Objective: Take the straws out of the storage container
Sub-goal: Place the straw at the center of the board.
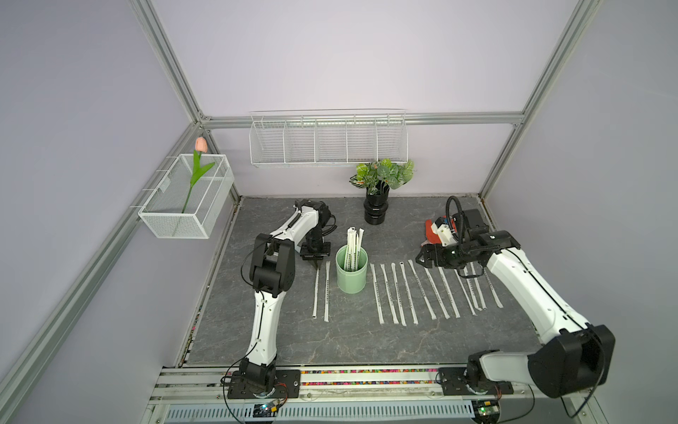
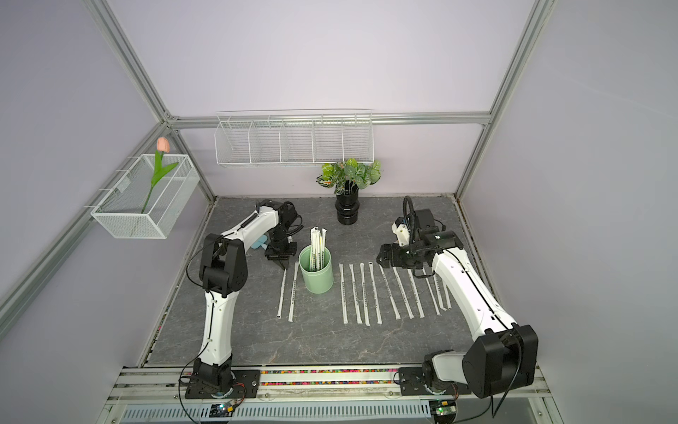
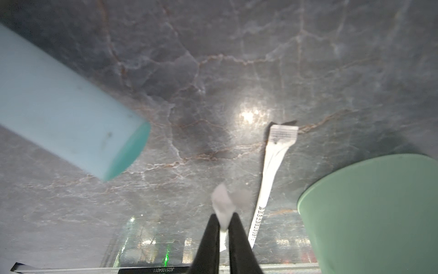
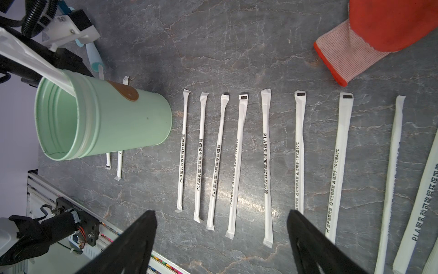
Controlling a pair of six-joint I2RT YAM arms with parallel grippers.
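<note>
The mint-green storage container (image 1: 351, 273) (image 2: 316, 273) stands mid-table with several wrapped straws (image 1: 353, 246) (image 2: 317, 246) upright in it. Left of it two straws lie side by side. My left gripper (image 1: 317, 263) (image 3: 224, 214) points down with its narrow jaws shut on the far end of the outer straw (image 1: 315, 290) (image 3: 221, 201); the inner straw (image 3: 267, 170) lies free beside the container (image 3: 369, 213). Right of the container (image 4: 106, 118) several straws (image 1: 392, 293) (image 4: 241, 161) lie in a row. My right gripper (image 1: 421, 257) (image 4: 221, 213) hovers over that row, wide open and holding nothing.
A black ribbed vase (image 1: 376, 211) with leaves stands behind the container. A red glove (image 1: 431, 235) (image 4: 369, 42) lies at the back right. A light blue object (image 3: 59, 106) lies near the left gripper. White wire baskets (image 1: 328, 143) hang on the walls.
</note>
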